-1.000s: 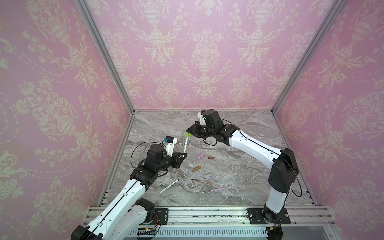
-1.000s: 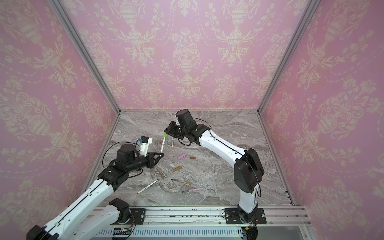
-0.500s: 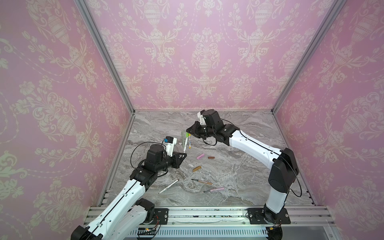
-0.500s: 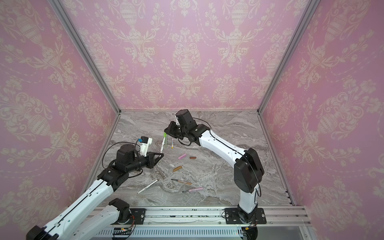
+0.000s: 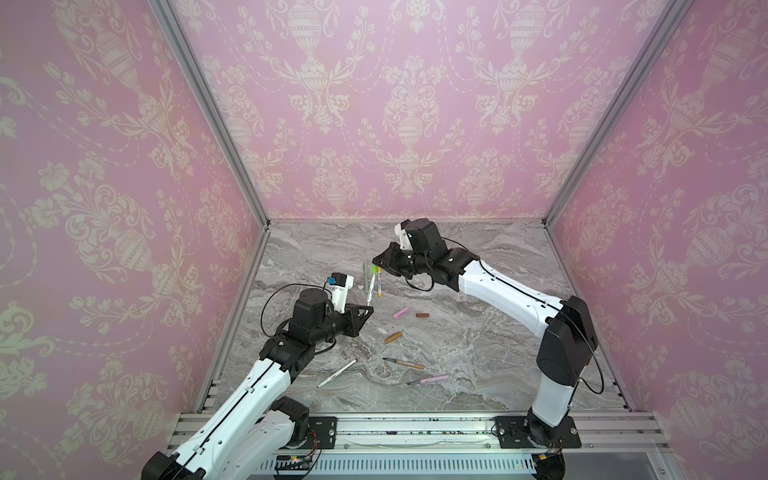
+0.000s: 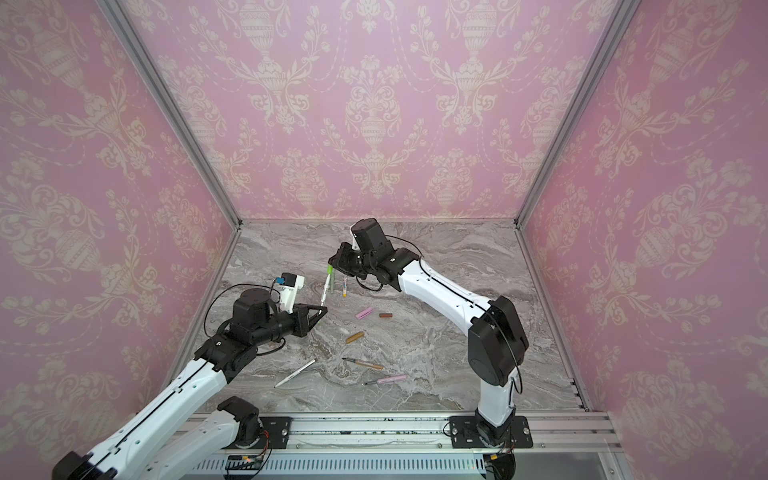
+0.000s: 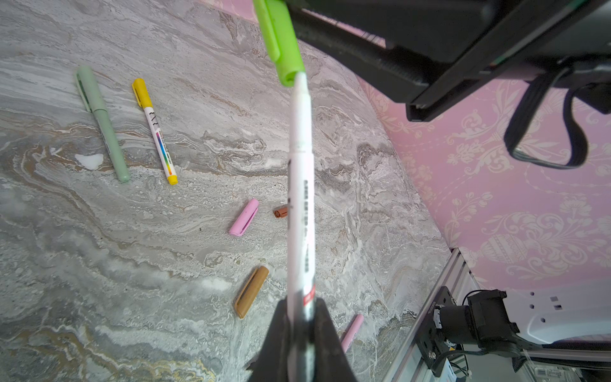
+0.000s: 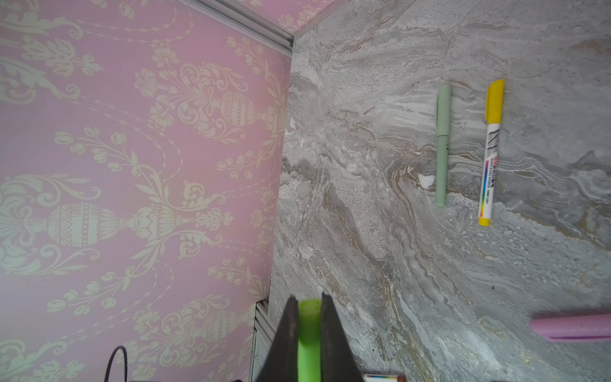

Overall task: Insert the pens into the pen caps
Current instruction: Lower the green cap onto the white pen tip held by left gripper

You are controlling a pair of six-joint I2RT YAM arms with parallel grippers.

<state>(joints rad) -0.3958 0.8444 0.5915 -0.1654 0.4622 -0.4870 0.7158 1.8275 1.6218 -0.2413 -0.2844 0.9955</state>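
Now | left gripper (image 7: 301, 301) clamps white pen (image 7: 299, 198) | right gripper (image 8: 308, 301) clamps lime cap (image 8: 309, 340) | tip seemingly inside

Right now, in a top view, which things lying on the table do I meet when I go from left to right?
In order: loose white pen → sage-green pen → yellow-capped pen → pink cap → dark brown cap. The tan cap, tan pen and pink pen overlap these sideways, so I leave them out.

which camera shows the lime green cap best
Left wrist view: the lime green cap is close and sharp, its mouth meeting the white pen. The right wrist view shows only its end in the right hand; both top views show it tiny.
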